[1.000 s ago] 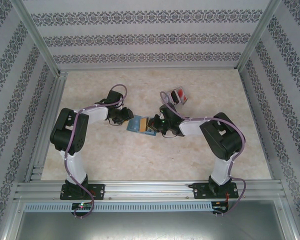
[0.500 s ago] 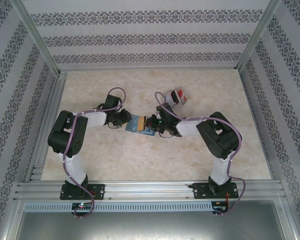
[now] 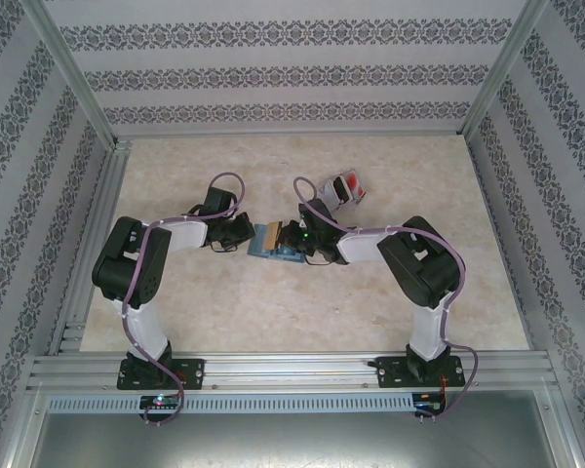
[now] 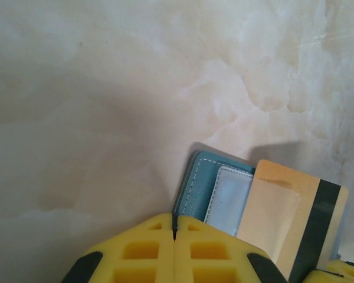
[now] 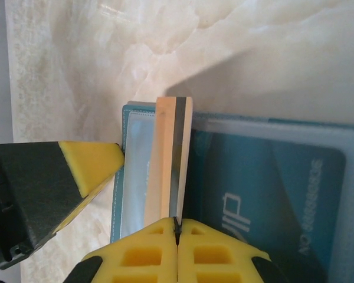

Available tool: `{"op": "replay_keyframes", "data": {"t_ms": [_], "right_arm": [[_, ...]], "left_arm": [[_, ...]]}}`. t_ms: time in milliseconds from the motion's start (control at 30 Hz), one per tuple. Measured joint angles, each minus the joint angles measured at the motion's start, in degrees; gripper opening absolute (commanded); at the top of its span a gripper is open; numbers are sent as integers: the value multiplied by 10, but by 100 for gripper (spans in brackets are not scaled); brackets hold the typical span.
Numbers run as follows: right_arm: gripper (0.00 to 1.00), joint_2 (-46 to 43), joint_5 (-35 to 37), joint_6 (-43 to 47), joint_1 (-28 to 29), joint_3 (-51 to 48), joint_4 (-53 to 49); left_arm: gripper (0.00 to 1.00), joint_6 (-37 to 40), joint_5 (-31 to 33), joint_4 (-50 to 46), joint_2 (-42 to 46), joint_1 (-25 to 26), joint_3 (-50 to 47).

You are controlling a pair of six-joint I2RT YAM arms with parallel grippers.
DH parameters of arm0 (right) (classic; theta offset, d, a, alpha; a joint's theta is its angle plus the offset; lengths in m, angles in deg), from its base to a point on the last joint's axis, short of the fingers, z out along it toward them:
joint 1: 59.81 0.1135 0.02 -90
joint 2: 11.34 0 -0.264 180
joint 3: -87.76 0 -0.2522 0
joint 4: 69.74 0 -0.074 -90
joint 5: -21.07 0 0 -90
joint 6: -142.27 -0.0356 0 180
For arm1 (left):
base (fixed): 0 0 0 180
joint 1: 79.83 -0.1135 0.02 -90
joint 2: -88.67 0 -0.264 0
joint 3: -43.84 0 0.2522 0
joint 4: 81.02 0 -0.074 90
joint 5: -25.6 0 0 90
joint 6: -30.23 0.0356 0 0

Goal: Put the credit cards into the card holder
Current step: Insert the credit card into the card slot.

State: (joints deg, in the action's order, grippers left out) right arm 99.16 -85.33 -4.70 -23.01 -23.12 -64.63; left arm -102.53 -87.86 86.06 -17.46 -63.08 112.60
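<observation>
So, wallet [image 3: 270, 244]: lay open and flat near the middle of the worktop [image 3: 370, 302], directly between the two end effectors.
Left end effector [image 4: 174, 227]: was clenched, yellow pads pressed together, with the wallet's teal outer edge running into the seam between them; it gripped the wallet at its left edge.
Wallet against left end effector: in the left wrist view, the pale pocket sat just beyond the fingertips, to the right of the stitched teal border.
Right end effector [image 5: 177, 227]: was clenched on the orange card [image 5: 172, 153], pinching it by one long edge.
Orange card: in the right wrist view, stood on edge over the wallet, beside the left pocket and close to the fold, dark stripe facing right; the left wrist view showed it overlapping the pale pocket.
Blue card [image 5: 271, 200]: lay flat in the wallet's right half, just right of the orange card and of the right end effector's pads.
Red card [image 3: 351, 183]: stood in the clear stand [image 3: 333, 190] behind the right end effector, apart from the wallet.
</observation>
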Motion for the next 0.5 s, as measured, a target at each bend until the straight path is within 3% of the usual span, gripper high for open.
{"op": "replay_keyframes", "data": {"t_ms": [500], "right_arm": [[7,26,0,3,16,19,3]], "left_arm": [[0,2,0,-60,-17,1,44]]}}
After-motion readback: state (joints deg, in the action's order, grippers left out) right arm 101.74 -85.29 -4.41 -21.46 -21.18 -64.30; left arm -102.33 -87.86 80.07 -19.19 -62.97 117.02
